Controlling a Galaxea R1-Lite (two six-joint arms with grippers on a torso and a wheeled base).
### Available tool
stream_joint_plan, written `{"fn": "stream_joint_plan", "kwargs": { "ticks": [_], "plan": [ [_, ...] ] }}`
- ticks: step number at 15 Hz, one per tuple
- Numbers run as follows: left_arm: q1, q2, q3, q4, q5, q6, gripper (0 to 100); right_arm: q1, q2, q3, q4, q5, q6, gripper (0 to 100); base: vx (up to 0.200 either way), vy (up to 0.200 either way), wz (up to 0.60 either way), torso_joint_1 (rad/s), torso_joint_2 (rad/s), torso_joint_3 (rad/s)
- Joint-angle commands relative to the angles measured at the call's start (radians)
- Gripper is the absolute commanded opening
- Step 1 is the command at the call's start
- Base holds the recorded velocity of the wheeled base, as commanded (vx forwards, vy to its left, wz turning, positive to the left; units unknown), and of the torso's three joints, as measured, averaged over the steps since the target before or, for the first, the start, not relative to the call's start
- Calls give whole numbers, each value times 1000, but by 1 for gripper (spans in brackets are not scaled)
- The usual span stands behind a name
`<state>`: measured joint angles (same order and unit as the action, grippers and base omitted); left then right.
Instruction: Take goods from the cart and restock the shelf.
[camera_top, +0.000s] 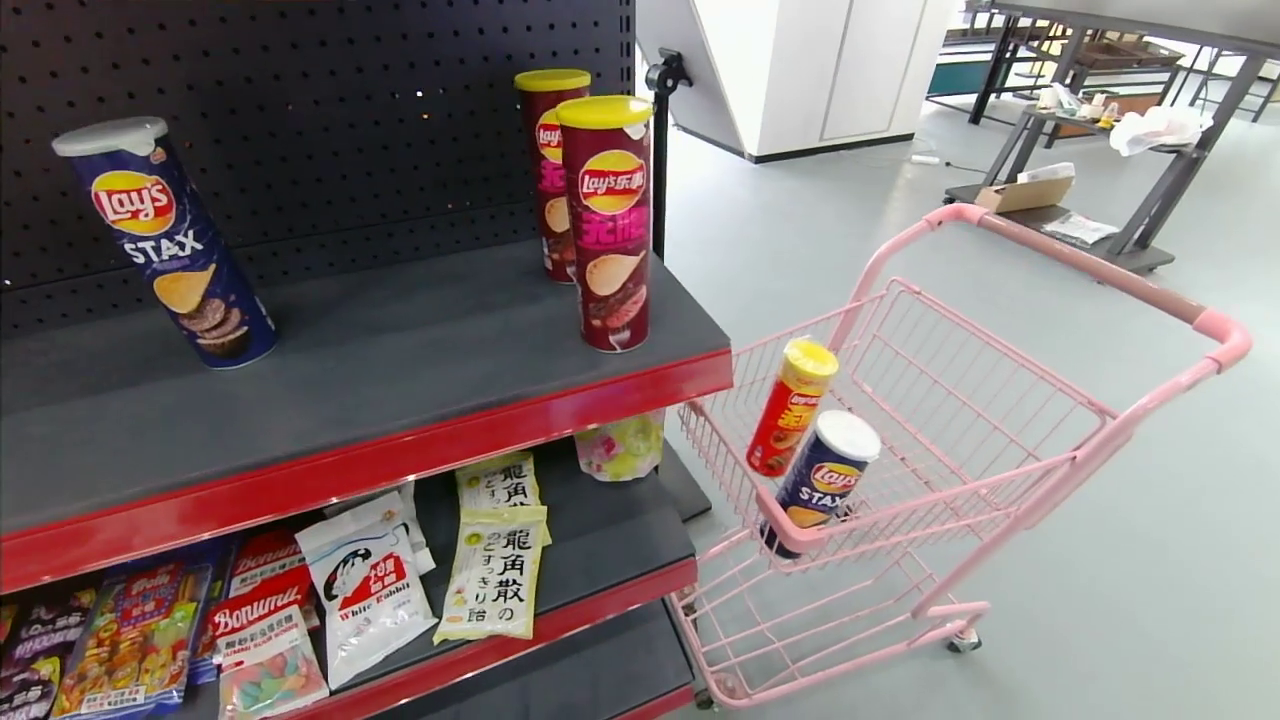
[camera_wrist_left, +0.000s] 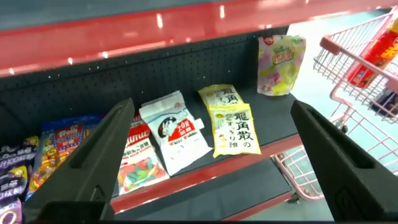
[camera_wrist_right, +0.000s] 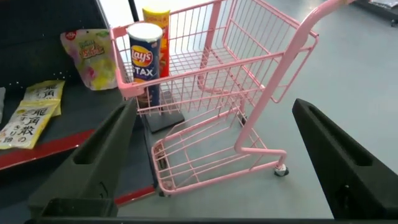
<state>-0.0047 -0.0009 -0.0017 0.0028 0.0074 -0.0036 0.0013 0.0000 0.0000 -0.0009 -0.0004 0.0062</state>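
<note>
In the head view, the pink cart (camera_top: 1100, 270) stood just beside the right end of the shelf (camera_top: 400, 350). Its basket held a red chip can (camera_top: 790, 410) and a blue Stax can (camera_top: 828, 478) side by side, both leaning. On the top board, a second blue can (camera_top: 165, 240) stood at the left end. Two maroon cans (camera_top: 608, 225) stood at the right end, one behind the other. Candy bags (camera_top: 365, 585) lay on the lower board.

In the left wrist view, the left gripper (camera_wrist_left: 211, 104) hung before the lower board, fingers wide apart and holding nothing. A white bag and two yellow bags (camera_wrist_left: 233, 127) lay beyond it.

In the right wrist view, the right gripper (camera_wrist_right: 212, 104) hung near the cart, fingers likewise spread and empty. The blue Stax can stood at the basket's near corner, with the red chip can behind it.
</note>
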Motion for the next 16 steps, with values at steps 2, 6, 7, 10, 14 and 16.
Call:
{"fn": "stream_joint_plan", "kwargs": {
  "ticks": [2,6,7,10,14,16],
  "plan": [
    [-1,1,0,0,0,1,100,0,0,0,-1,0,0,100,0,0,0,-186,540,354],
    [-1,1,0,0,0,1,100,0,0,0,-1,0,-2,100,0,0,0,-173,540,367],
    [0,1,0,0,2,1,100,0,0,0,-1,0,-5,100,0,0,0,-154,505,369],
    [0,1,0,0,3,1,100,2,6,0,-1,3,-15,100,0,0,0,-72,235,168],
    [-1,1,0,0,3,1,100,40,425,-403,-4,51,110,100,0,0,0,-4,20,10],
    [-1,1,0,0,0,1,100,120,709,-569,-57,99,107,100,0,0,0,0,0,0]
  ]
}}
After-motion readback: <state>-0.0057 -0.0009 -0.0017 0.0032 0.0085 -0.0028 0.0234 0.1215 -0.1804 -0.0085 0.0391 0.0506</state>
